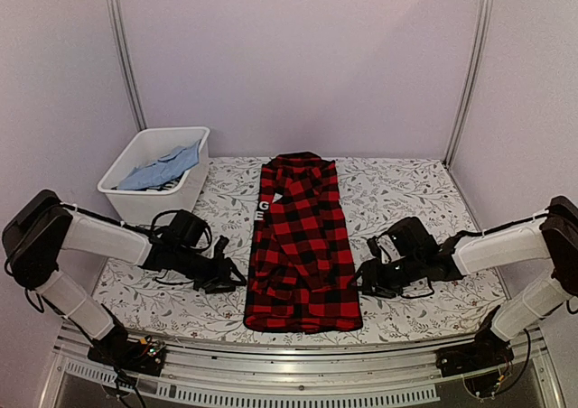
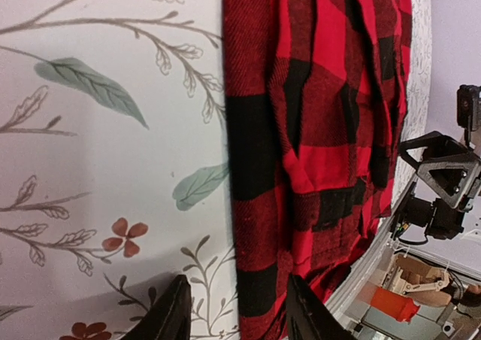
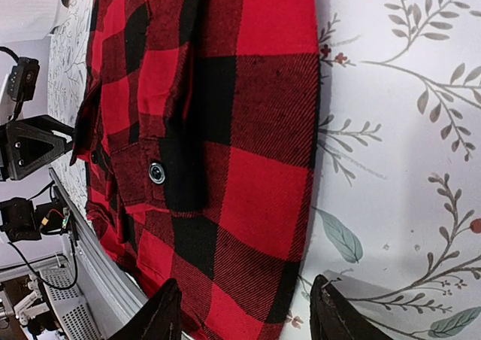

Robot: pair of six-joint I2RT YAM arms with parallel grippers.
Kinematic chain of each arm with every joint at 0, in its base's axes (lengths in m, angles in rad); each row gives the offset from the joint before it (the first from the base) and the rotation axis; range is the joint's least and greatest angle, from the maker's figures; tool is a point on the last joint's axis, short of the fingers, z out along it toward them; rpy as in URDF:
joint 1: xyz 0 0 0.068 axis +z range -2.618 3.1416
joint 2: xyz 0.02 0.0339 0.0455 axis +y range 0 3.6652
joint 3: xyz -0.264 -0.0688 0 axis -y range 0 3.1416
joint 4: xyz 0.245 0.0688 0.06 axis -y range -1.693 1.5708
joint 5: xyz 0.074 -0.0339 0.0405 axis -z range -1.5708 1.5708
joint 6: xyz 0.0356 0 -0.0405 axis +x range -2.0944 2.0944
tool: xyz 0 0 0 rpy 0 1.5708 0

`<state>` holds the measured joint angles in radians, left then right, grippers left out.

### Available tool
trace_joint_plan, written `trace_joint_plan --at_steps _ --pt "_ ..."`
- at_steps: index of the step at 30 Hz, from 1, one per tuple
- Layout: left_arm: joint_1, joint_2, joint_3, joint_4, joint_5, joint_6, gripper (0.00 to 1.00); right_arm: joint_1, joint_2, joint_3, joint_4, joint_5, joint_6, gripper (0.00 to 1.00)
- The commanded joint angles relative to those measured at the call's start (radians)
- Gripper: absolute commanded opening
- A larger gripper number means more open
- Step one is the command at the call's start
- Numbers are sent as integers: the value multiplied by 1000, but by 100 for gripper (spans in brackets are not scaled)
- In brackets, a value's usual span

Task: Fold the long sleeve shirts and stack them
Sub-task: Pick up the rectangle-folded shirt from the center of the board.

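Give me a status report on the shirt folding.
Left gripper open, right gripper open, at opposite side edges. Checked shirt flat, folded into a long strip. White bin back-left, out of the way.

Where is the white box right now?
In the top view, the white bin sits at the far left corner of the table, behind the left gripper and left of the red-and-black shirt.

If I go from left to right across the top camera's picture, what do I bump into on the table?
white bin → left gripper → red-and-black checked shirt → right gripper
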<state>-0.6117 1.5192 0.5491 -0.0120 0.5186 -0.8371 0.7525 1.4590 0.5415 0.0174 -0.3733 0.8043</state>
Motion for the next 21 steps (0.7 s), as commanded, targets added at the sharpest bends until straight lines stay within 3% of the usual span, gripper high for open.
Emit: trace_joint_plan --at_steps 1,9,21 --pt "-21 46 28 34 22 -10 44 7 43 2 52 20 6 57" --pt "-48 101 67 -3 14 -5 43 6 83 15 92 19 13 57" --pt "-77 173 121 -50 75 -12 35 6 161 14 227 -32 37 56"
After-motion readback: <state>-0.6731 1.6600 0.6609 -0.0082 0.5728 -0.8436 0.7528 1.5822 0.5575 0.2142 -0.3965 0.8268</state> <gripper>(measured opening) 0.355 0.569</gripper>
